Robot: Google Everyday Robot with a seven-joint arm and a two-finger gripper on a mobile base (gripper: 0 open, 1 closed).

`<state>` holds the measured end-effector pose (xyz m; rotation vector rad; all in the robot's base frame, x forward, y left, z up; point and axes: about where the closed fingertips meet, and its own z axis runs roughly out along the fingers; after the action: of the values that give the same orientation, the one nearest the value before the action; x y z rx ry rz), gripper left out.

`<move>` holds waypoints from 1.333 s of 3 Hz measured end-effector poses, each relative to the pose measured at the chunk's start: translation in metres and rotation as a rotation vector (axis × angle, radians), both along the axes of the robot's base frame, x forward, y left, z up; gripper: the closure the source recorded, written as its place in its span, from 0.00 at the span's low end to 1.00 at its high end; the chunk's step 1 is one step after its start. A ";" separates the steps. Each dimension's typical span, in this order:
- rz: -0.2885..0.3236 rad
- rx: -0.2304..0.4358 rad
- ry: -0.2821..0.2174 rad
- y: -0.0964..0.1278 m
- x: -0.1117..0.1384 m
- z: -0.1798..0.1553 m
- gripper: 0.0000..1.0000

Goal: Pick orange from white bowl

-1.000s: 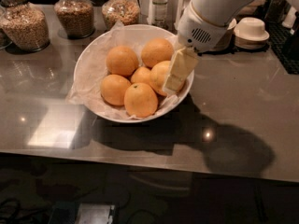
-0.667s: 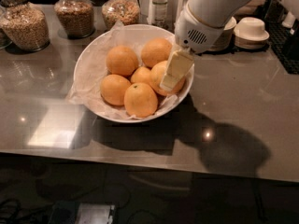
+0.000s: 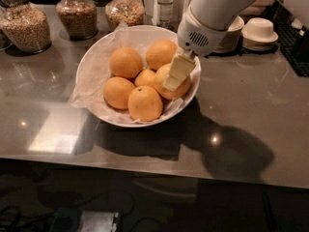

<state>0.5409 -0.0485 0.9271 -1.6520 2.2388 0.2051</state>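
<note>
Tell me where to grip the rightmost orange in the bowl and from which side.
Grip the orange across its widest middle, coming from above: it is round, neighbours crowd its left and the white bowl's rim its right. The gripper hangs right over it.

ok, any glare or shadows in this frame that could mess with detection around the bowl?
Camera view: bright glare patch on the countertop front-left of the white bowl; dark arm shadow front-right of it; the gripper hangs over the bowl's right side, covering part of one orange.
</note>
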 end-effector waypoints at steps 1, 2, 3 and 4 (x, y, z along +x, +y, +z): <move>-0.004 -0.003 0.011 0.002 0.001 -0.002 0.22; -0.023 -0.008 0.053 0.008 0.002 -0.021 0.01; -0.048 -0.010 0.094 0.011 0.003 -0.037 0.00; -0.057 -0.010 0.101 0.011 0.004 -0.038 0.15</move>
<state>0.5445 -0.0373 0.8895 -1.6141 2.3621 0.2689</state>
